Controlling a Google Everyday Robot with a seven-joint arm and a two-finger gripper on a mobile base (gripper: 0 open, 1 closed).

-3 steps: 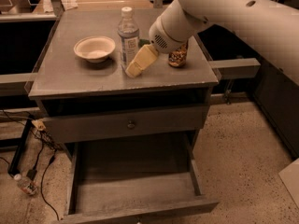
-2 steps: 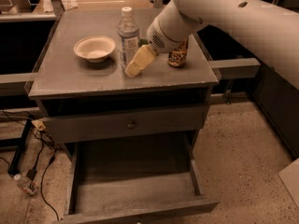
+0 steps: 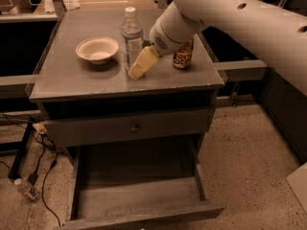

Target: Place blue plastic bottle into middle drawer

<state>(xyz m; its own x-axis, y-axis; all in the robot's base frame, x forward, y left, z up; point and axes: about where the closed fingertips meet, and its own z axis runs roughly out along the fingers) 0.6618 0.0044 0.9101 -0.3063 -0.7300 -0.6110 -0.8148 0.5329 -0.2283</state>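
Just beside the blue plastic bottle (image 3: 131,37), hand (image 3: 136,70) at a down-left slant, low over the cabinet top (image 3: 72,78); grip unclear.

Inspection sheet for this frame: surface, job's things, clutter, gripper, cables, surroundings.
Surface: cabinet top, grey, holds four items.
Job's things: bottle upright on the top, cap on; middle drawer pulled open, bare bottom.
Clutter: bowl left of the bottle; can to its right, partly behind the arm.
Gripper: gripper low at the bottle's front right, close against it; contact unclear.
Cables: cables on the floor left of the cabinet, near a small bottle.
Surroundings: upper drawer shut; speckled floor.
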